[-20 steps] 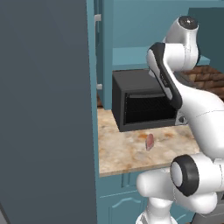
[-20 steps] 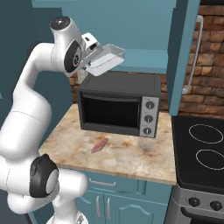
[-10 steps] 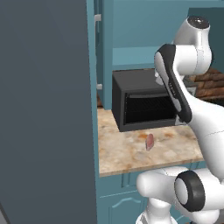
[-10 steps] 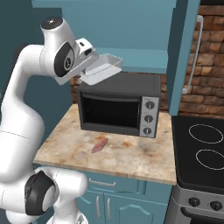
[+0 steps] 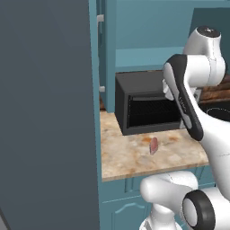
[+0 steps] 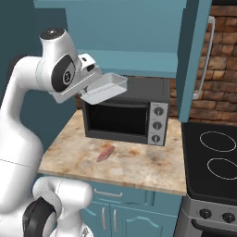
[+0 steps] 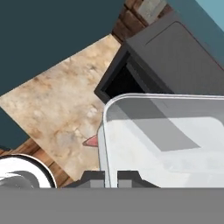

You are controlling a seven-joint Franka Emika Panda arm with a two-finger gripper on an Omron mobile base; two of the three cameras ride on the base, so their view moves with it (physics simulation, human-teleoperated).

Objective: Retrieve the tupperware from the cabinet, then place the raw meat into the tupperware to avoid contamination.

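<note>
Open counter is left at lower centre around the raw meat, bounded behind by the microwave.

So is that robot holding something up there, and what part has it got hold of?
Yes. The gripper is shut on the tupperware, pinching one rim at its near edge, and holds it in the air above the microwave.

Counter, beige speckled stone; black microwave standing at its back edge, door shut; raw meat lying in front of microwave, toward the counter's front edge, apart from it.
</note>
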